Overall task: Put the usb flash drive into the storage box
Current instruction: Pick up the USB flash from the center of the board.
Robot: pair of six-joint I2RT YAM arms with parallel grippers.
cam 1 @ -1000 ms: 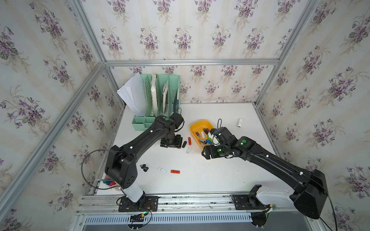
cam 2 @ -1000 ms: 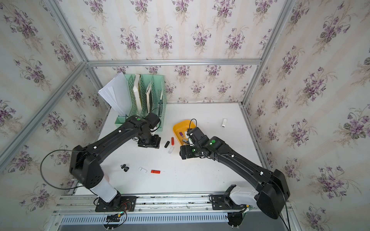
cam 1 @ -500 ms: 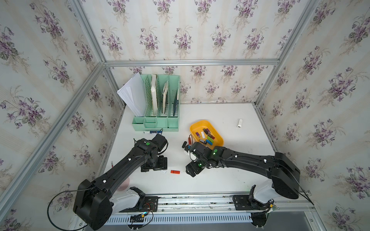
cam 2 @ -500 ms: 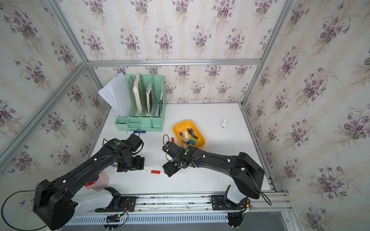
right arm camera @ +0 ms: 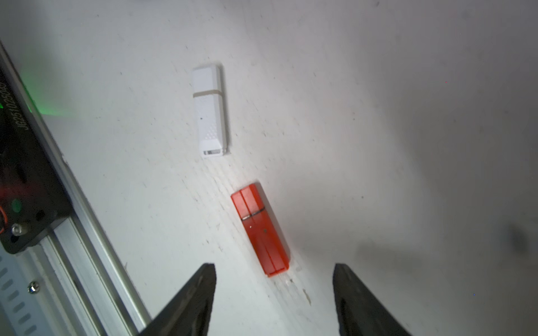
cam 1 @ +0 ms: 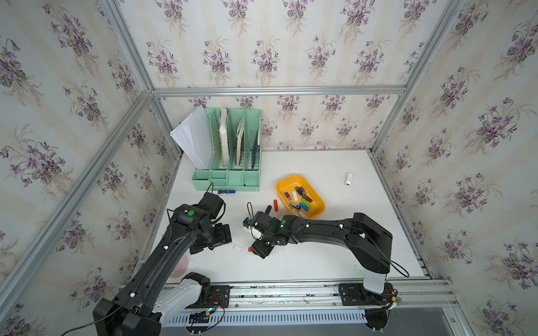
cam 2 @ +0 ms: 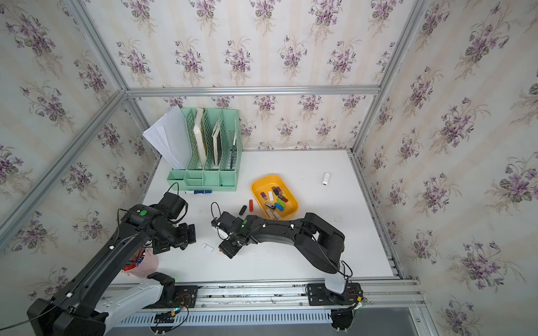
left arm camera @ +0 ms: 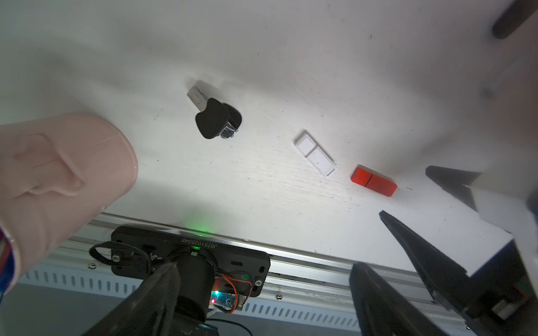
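Across the white table (cam 1: 320, 256) we see both black arms held low over the near half: the left arm (cam 1: 163, 261) bends in from the near left corner, and the right arm (cam 1: 320, 229) stretches from the near right toward the middle. Against the back wall stands the mint-green file organizer (cam 1: 230, 177), with papers and books in its slots. To the right of it, around the table's middle, lies the yellow storage box (cam 1: 319, 203), a shallow tray holding a scatter of coloured flash drives. At the near left edge stands a pink cup (cam 2: 145, 263), partly behind the left arm. The left gripper (left arm camera: 265, 263) hangs with its jaws spread wide and nothing between them. The right gripper (right arm camera: 273, 266) points down at the table with its jaws apart, clamping nothing. The near end of the red usb flash drive (right arm camera: 260, 229) lies on the table between its two fingertips, touching neither as far as we can tell. That drive is well apart from the storage box, on its near side. Just beside the red drive lies a white flash drive (right arm camera: 210, 110), not touching it. Farther toward the cup, a black swivel flash drive (left arm camera: 217, 119) lies alone.
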